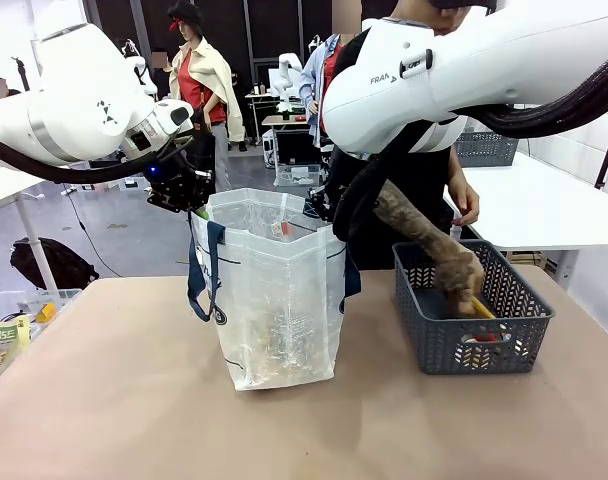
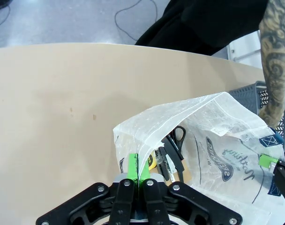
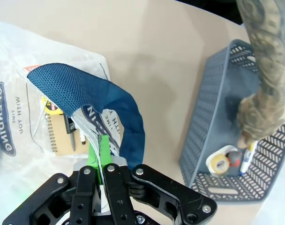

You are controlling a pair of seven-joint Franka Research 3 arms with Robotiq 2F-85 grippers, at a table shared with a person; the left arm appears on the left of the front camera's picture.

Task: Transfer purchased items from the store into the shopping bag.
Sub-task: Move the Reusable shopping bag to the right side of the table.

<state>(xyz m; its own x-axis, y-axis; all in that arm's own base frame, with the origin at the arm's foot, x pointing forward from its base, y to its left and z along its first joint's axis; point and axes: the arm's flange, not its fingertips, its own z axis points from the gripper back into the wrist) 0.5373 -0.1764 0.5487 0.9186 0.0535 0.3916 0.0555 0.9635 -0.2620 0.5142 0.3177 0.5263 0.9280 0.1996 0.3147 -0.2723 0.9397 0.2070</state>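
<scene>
The shopping bag stands on the desk just beside the grey basket. My left tool and right tool hold its mouth apart, each pinched on the thin rim. If that film slips free, the mouth could sag. The yellow marker under the person's hand in the basket might then miss.

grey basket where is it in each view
Front view: basket at lower right on the table, right of the bag.
Left wrist view: a corner at the right edge, beyond the bag.
Right wrist view: right half.
Shared landmark: the person's forearm reaching into it.
</scene>
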